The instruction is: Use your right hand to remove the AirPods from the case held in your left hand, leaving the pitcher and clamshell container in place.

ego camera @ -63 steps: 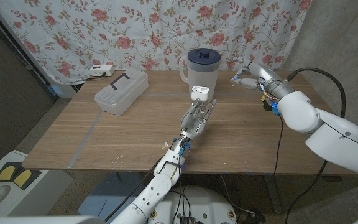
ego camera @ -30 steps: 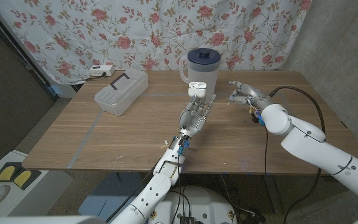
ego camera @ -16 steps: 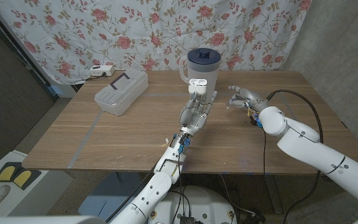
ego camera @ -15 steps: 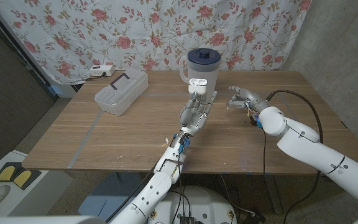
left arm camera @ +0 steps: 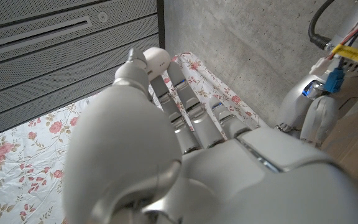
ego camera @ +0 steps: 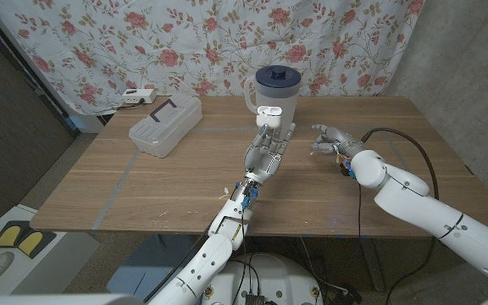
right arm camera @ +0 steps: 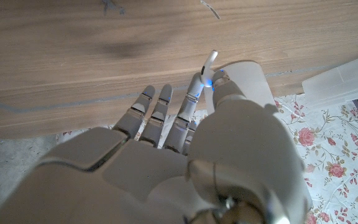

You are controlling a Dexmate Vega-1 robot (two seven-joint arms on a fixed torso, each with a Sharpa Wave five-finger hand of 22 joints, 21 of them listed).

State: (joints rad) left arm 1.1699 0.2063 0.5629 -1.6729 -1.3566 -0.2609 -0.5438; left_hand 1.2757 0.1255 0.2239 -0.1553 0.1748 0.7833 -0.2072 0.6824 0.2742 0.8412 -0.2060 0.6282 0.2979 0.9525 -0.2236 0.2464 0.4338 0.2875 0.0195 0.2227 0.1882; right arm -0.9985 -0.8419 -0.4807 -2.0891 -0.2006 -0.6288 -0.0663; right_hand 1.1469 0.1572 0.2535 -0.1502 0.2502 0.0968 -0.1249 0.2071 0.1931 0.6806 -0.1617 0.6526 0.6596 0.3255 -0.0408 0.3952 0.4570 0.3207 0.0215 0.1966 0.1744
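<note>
At the centre of the head view the left hand [ego camera: 267, 155] holds the small white case [ego camera: 268, 111] up at its fingertips, lid seemingly open, right in front of the pitcher [ego camera: 274, 96]. To the right of centre, the right hand [ego camera: 329, 138] hovers over the table [ego camera: 142, 186]; in the right wrist view a thin white AirPod [right arm camera: 209, 61] stem is pinched between thumb and finger. I judge the bud very light, rigid, glossy and slippery, so a fingertip pinch on the stem suits it; squeezing hard risks shooting it out. Whether another bud remains in the case I cannot tell. The clamshell container [ego camera: 166, 124] sits at upper left, well apart.
</note>
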